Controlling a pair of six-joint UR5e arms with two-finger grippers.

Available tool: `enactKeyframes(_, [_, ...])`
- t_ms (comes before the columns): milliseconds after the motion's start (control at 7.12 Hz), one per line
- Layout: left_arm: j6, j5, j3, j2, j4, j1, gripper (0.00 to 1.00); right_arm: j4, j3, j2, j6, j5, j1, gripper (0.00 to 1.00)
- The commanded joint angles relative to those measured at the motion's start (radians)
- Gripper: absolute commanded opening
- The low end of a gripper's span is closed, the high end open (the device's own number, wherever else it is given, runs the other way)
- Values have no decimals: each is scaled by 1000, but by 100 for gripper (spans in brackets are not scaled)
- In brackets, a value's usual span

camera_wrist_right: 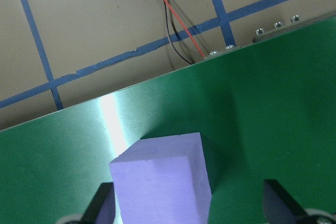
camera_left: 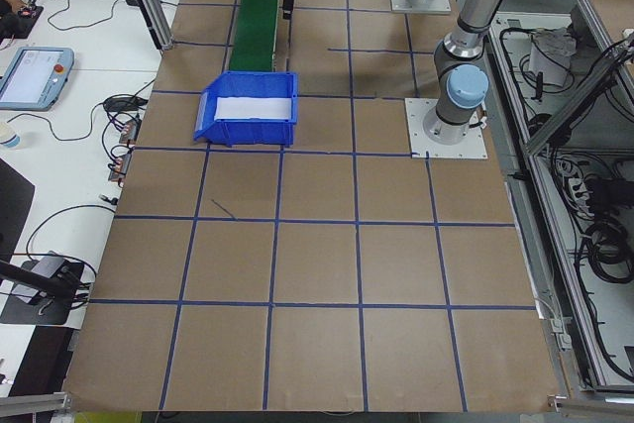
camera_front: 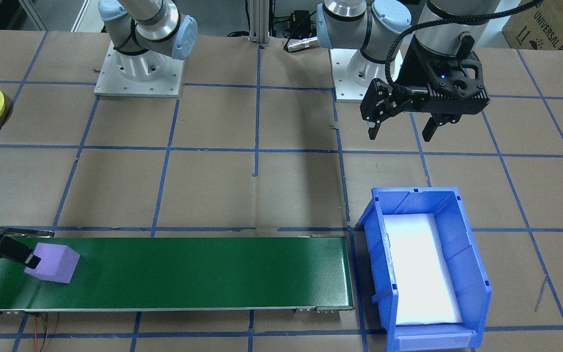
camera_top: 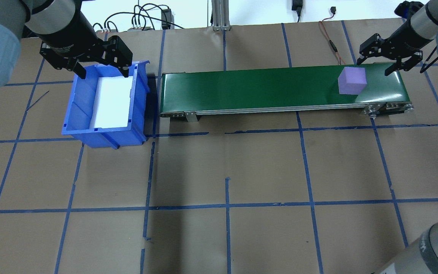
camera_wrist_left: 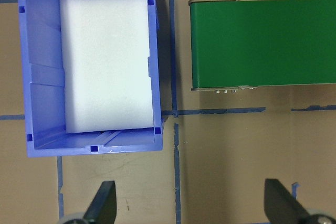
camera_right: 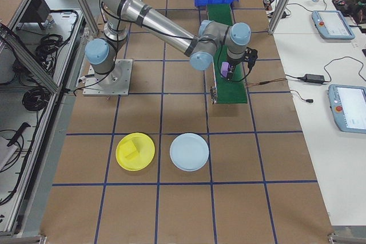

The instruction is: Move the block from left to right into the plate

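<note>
Overall light: bright, even, cool white in every view.
Glare: the white foam pad (camera_front: 423, 269) in the blue bin (camera_front: 474, 288) is blown out, with no texture showing; a pale streak of reflected light crosses the green belt (camera_wrist_right: 247, 124) in the right wrist view, and a softer sheen lies at the belt's end in the front-facing view.
Shadows: soft and short; the purple block (camera_wrist_right: 168, 182) darkens the belt just beside it, and the bin darkens the surface (camera_top: 226, 167) on one side.
Focus: the claw fingers (camera_wrist_right: 281, 203) at the wrist views' lower edge are blurred.
Side views: small, distant detail is hard to read.
</note>
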Motion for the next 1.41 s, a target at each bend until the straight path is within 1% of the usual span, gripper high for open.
enactKeyframes(0, [-1,0,-1,0,0,-3,100,-53,-1,47,-1,14,2,100])
enactKeyframes(281, [-1,0,-2,0,0,-4,100,-64,15,63,-5,12,2,100])
enactKeyframes(422, [-1,0,-1,0,0,-6,100,-70,37,70,-31,-6,2,67])
enactKeyframes(562, [0,0,-1,0,0,-6,100,-70,58,64,-59,-62,2,37])
enactKeyframes(703, [-1,-2,-1,0,0,-7,100,-70,60,57,-105,-106,2,29])
enactKeyframes(843, [-1,0,-2,0,0,-7,100,-70,48,35,-161,-176,0,27])
enactKeyframes(984, [-1,0,-2,0,0,-7,100,-70,46,-12,-220,-199,-6,27])
enactKeyframes(1124, [-1,0,-2,0,0,-7,100,-59,51,-55,-269,-262,-13,27])
enactKeyframes(1265, [-1,0,-2,0,0,-7,100,-55,58,-77,-380,-270,-64,27])
